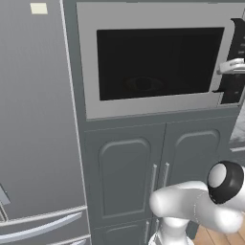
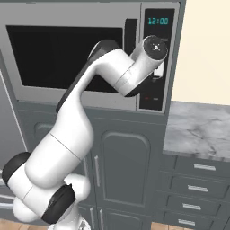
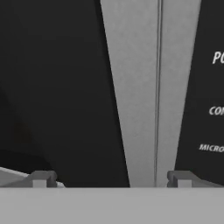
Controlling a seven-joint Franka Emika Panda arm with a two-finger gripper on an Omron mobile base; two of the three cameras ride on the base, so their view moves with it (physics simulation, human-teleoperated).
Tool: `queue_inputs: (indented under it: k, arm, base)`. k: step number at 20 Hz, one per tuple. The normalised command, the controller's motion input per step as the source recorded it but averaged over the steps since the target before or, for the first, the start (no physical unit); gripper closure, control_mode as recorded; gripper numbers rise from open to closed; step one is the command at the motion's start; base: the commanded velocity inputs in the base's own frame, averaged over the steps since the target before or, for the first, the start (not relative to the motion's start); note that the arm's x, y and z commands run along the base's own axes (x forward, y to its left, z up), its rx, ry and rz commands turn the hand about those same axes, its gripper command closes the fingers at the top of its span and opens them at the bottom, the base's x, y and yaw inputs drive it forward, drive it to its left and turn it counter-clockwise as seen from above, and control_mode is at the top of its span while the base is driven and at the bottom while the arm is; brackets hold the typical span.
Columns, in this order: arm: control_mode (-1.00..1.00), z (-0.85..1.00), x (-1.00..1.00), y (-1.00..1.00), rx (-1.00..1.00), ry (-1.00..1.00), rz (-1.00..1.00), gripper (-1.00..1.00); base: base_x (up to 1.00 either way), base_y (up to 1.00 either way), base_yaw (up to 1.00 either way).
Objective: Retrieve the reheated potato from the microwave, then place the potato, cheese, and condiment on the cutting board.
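Grey microwave (image 1: 153, 62) door closed; hand (image 3: 111, 179) spread wide, close to its right door edge

A grey fridge (image 1: 33, 119) stood at the left of the cabinet run, with a pale yellow note (image 1: 38, 8) fixed near its top and curved silver drawer handles (image 1: 43, 228) along its lower part. Two grey cabinet doors (image 1: 125, 177) with arched panels and vertical bar handles (image 1: 154, 178) met at the centre, both closed. To the right, a grey marble tabletop (image 2: 197, 128) ran along a cream wall (image 2: 209, 49). Below its front edge sat stacked grey drawers (image 2: 197, 179) with short silver handles. Wooden floor (image 1: 217, 237) showed at the lower right.
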Motion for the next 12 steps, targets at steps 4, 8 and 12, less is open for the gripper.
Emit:
queue_inputs:
  k: [4,8,12]
  arm:
    - [-1.0,-0.23,0.29,0.45,0.04,-0.15,-0.05,1.0]
    - [-1.0,-0.27,0.35,0.54,0.09,-0.18,-0.1,1.0]
    - [-1.0,-0.19,0.26,0.5,0.13,-0.16,-0.12,1.0]
  base:
    - [0.0,0.0,0.0]
    - [0.0,0.0,0.0]
    - [0.0,0.0,0.0]
